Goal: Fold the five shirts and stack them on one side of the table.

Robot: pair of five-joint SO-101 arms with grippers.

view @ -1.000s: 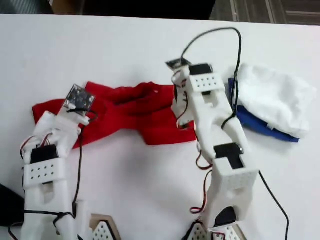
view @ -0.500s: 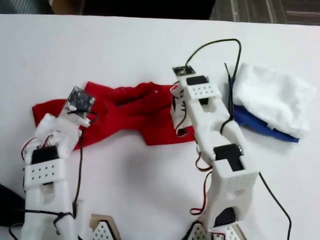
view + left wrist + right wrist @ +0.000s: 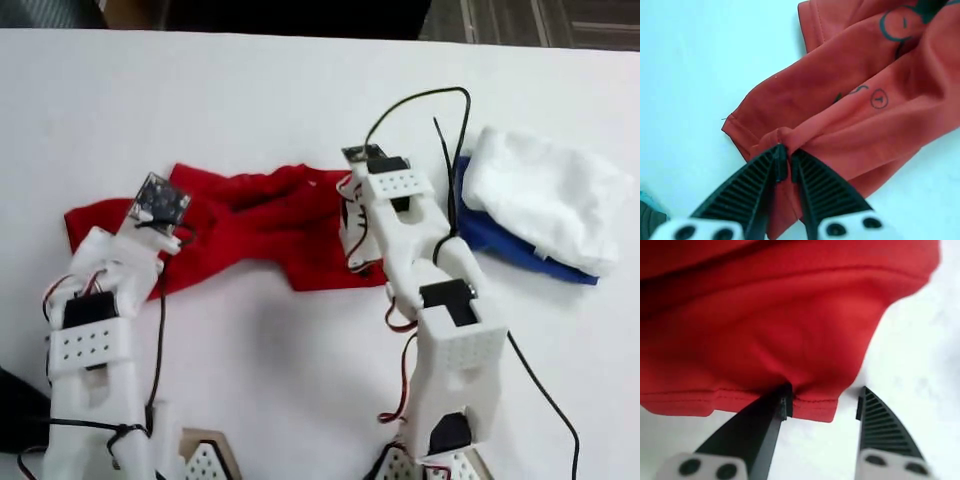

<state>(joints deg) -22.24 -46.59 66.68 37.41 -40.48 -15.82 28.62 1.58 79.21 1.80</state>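
A red shirt (image 3: 260, 220) lies crumpled across the middle-left of the white table (image 3: 250, 90). At its left end, my left gripper (image 3: 148, 225) is shut on a pinched fold of the red shirt (image 3: 850, 110), with the fingertips (image 3: 785, 160) closed on the cloth. Over the shirt's right end, my right gripper (image 3: 352, 228) is open (image 3: 822, 402). One of its fingers (image 3: 782, 400) touches the hem of the red shirt (image 3: 770, 325), and the other stands over bare table. The shirt's corner lies between them.
A folded white shirt (image 3: 540, 195) rests on a folded blue shirt (image 3: 500, 240) at the right side of the table. A dark object (image 3: 15, 410) sits at the near left edge. Bare table stretches along the far side.
The right arm has drawn back toward the near edge and slightly left, along the shirt's right end. The left arm and its hold on the shirt have not changed.
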